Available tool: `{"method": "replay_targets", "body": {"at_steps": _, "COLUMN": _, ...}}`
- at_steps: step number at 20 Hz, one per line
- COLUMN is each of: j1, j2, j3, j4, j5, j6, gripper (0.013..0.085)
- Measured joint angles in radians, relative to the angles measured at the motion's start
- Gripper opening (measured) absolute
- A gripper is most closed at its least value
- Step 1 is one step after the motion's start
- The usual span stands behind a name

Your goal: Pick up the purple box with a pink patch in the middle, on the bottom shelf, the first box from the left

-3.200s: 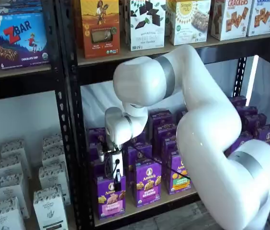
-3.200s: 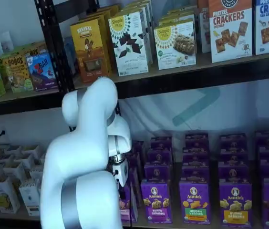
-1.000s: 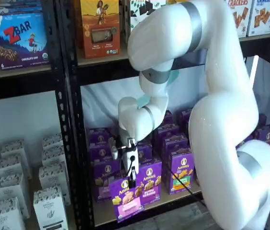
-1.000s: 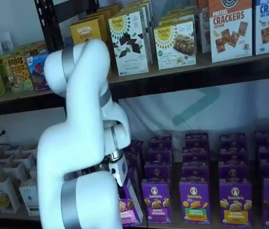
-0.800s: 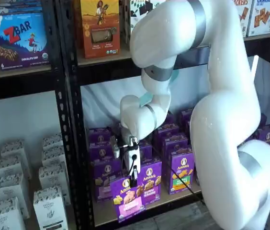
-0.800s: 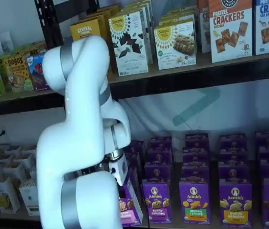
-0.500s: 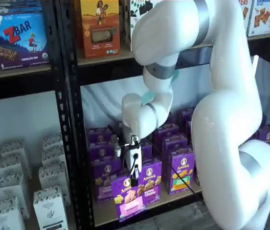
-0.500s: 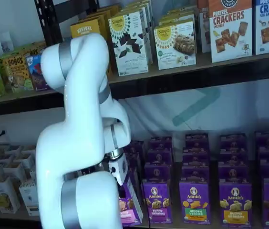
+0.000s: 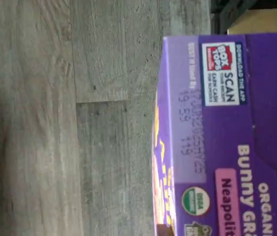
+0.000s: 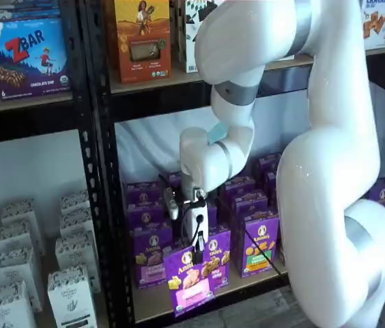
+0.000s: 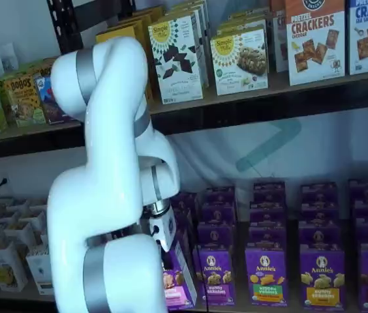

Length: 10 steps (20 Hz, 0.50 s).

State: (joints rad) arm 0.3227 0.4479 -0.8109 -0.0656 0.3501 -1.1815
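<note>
My gripper (image 10: 198, 251) is shut on the top of the purple box (image 10: 191, 281), an Annie's carton with tan snack pieces and a pink band. The box hangs tilted in front of the bottom shelf (image 10: 149, 305), out past its black front rail. In a shelf view the box (image 11: 178, 282) shows low beside the arm, and the gripper (image 11: 165, 236) is mostly hidden by the arm. The wrist view shows the box's purple top (image 9: 227, 123) with a Box Tops mark and a pink label, above grey floor.
Rows of other purple Annie's cartons (image 10: 250, 236) stand on the bottom shelf, among them one with a darker band (image 10: 214, 258) and one with a green band (image 10: 259, 247). A black upright (image 10: 101, 205) and white cartons (image 10: 69, 290) are to the left. Grey plank floor (image 9: 79, 123) lies below.
The box has left its place at the shelf's front left. My gripper has carried it outward and to the right, and it now hangs tilted ahead of the rail.
</note>
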Motion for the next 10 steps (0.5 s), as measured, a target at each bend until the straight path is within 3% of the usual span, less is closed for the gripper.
{"method": "replay_targets", "body": {"at_steps": 10, "j1": -0.01, "j2": -0.064, "j3": 0.056, "j4": 0.033, "j5": 0.017, "j6": -0.041, "gripper": 0.033}}
